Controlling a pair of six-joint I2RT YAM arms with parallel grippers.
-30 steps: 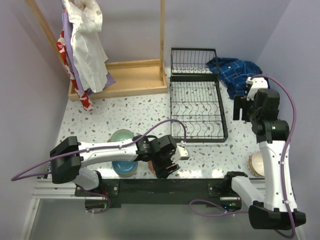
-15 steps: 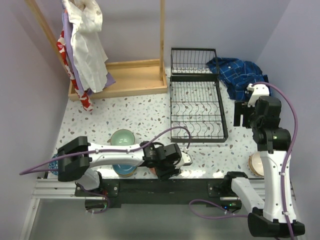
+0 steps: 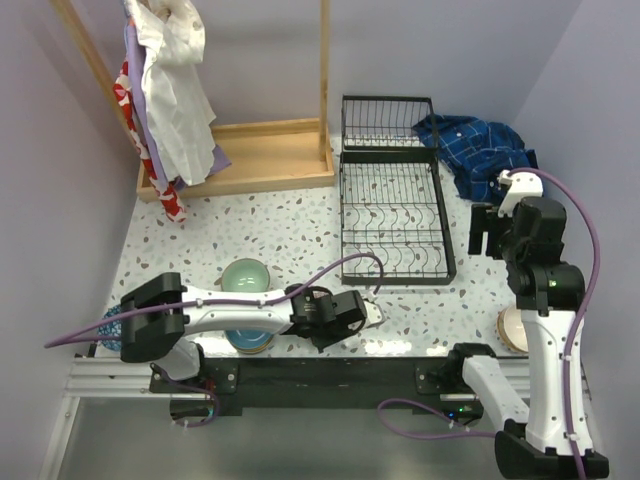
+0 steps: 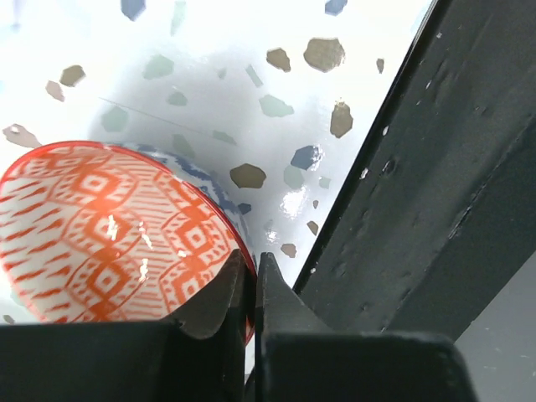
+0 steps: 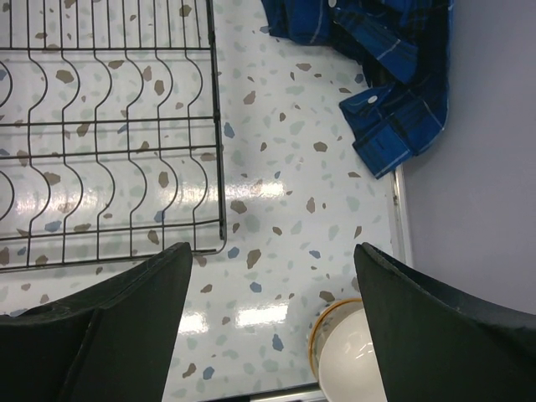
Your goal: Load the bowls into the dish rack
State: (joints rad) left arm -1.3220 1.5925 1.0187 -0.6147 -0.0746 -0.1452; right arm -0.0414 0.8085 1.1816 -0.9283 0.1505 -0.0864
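The table is a white terrazzo top flecked with brown, grey and blue, glossy enough to throw back the lights. It fills a corner between pale lilac walls. At the far left stands a wooden clothes stand hung with garments, and a blue checked shirt lies crumpled at the far right. The dish rack is black wire with its end panel upright at the back. It sits right of centre, and the bowls all lie outside it on the table.

The left gripper is low at the near edge, just beside the black base rail. Its fingers are pinched together on the rim of a red-patterned bowl — whether the bowl rests on the table or is just clear of it cannot be told. To the left, a pale green bowl and a teal bowl sit close together.

The right gripper hangs high over bare table between the rack's near right corner and a cream bowl at the near right edge. Its fingers are spread wide, with nothing between them.
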